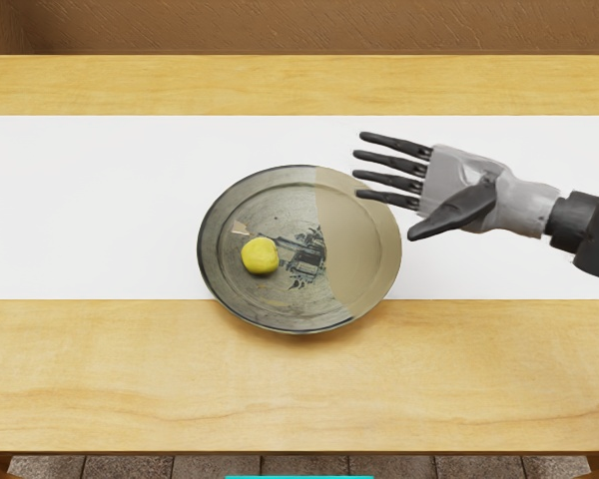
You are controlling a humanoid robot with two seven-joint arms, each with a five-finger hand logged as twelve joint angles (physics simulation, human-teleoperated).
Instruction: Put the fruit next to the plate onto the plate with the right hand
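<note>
The wooden table [299, 399] fills the frame's bottom, and at centre a metallic plate [364, 249] holds a yellow fruit [261, 255]. At right, the right hand [444, 185] hovers flat beside the plate's rim, its fingers [389, 163] spread and empty.

Plate [374, 249]: it stands mid-table [299, 379] on the white runner [90, 200], and its low rim is the one edge to clear.
Fruit [260, 255]: it sits on the plate's left half, while the right half lies bare.
Right hand [434, 185]: fingers spread, at the plate's upper right rim.
Open room: runner left of and behind the plate, and wood along the near side.
</note>
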